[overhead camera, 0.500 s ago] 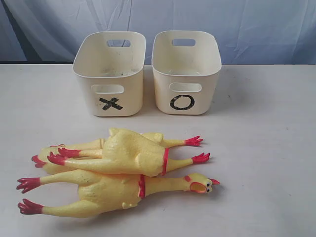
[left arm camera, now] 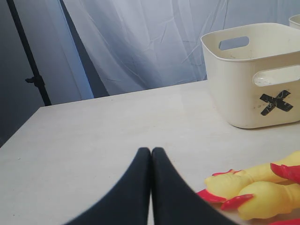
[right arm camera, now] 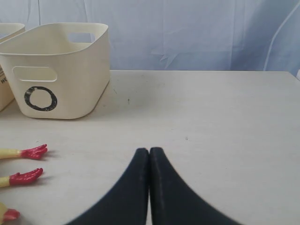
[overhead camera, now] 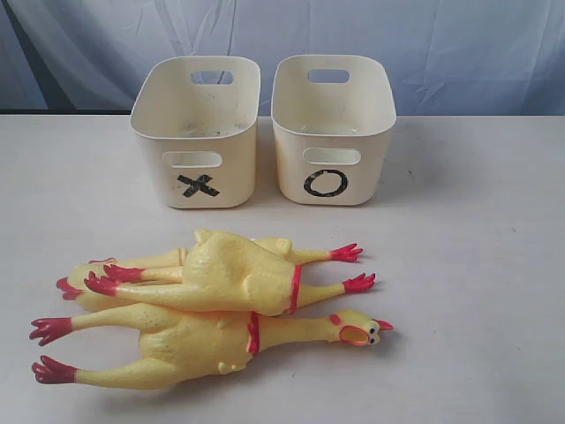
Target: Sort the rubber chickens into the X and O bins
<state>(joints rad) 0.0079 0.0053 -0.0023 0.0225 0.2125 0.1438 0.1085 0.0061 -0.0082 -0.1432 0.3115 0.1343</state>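
Three yellow rubber chickens lie piled on the table in front of the bins: the nearest chicken [overhead camera: 194, 346] with its head to the right, a second chicken [overhead camera: 234, 274] across it, a third chicken [overhead camera: 124, 269] mostly under them. The X bin [overhead camera: 198, 132] stands behind on the left, the O bin [overhead camera: 331, 128] on the right; nothing shows inside either. Neither arm shows in the exterior view. My left gripper [left arm camera: 151, 151] is shut and holds nothing, with red chicken feet [left arm camera: 220, 196] beside it and the X bin [left arm camera: 255, 77] beyond. My right gripper [right arm camera: 149, 150] is shut and holds nothing, near red feet [right arm camera: 26, 176] and the O bin [right arm camera: 56, 70].
A pale wooden table [overhead camera: 477, 265] carries everything. A bluish-white curtain [overhead camera: 441, 44] hangs behind the bins. A dark stand [left arm camera: 33, 70] rises off the table's far left side in the left wrist view.
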